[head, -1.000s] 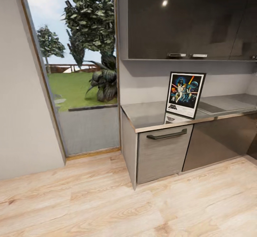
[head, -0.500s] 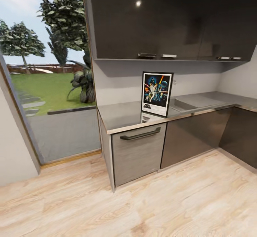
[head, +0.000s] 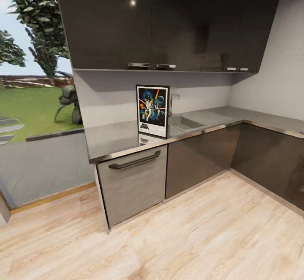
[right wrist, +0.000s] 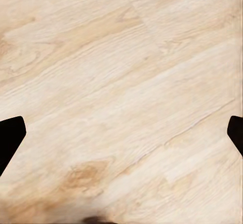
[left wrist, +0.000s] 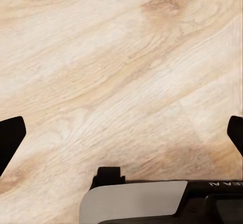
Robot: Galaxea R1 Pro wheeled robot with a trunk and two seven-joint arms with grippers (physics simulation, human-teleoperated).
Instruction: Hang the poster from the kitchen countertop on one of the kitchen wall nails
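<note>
Both pincers, left (left wrist: 121,133) & right (right wrist: 121,133), point at wood floor (right wrist: 121,82), spread wide, empty.

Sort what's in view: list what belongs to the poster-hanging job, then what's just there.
Job:
poster, standing upright
kitchen countertop under it

Just there:
sink
tap
drawer handle
upper cabinets
wood floor

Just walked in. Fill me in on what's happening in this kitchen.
Nothing is being handled yet. The poster stands upright on the kitchen countertop, beside the sink and under the dark wall cabinets. The robot is some way off across the wood floor. Both wrist cameras look down at bare floorboards: the left gripper and right gripper are open and hold nothing. I cannot make out a wall nail.
</note>
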